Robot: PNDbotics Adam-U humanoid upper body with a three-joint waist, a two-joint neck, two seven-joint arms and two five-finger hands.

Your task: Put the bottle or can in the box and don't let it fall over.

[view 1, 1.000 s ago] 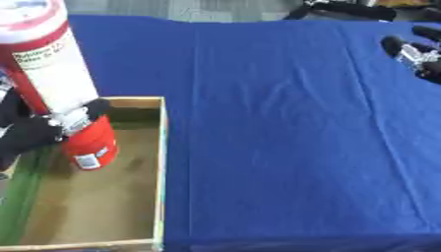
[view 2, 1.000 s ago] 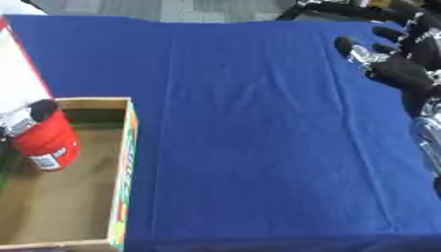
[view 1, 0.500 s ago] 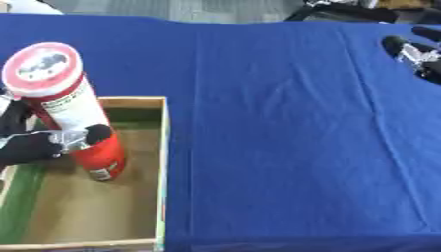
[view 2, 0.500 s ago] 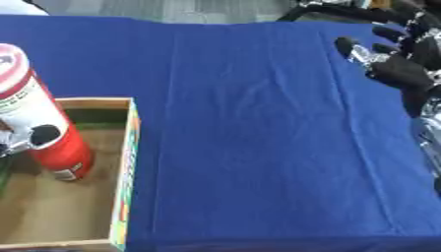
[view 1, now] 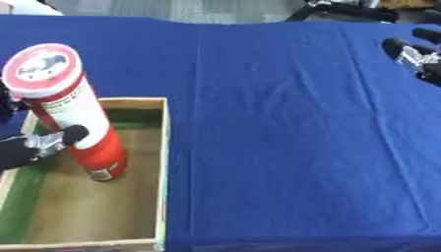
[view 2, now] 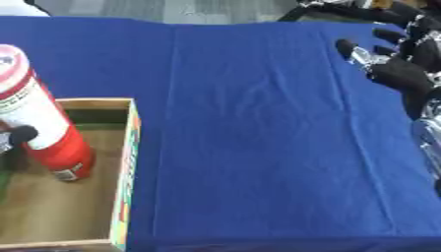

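We note a blue cloth-covered table [view 1: 284, 123]; near left, an open wooden box [view 1: 162, 162]; a tall red-and-white cylindrical can [view 1: 73, 115] stands inside, left hand [view 1: 34, 145] open, drawing back from it; right hand [view 2: 400, 74] far right, fingers relaxed.

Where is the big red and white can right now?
The can stands in the cardboard box at the left, released by the left robot hand.

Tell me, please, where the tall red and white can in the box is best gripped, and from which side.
Grip the can around its middle, from the robot's left, where the left hand held it; it is tall and narrow, and the box wall blocks its right.
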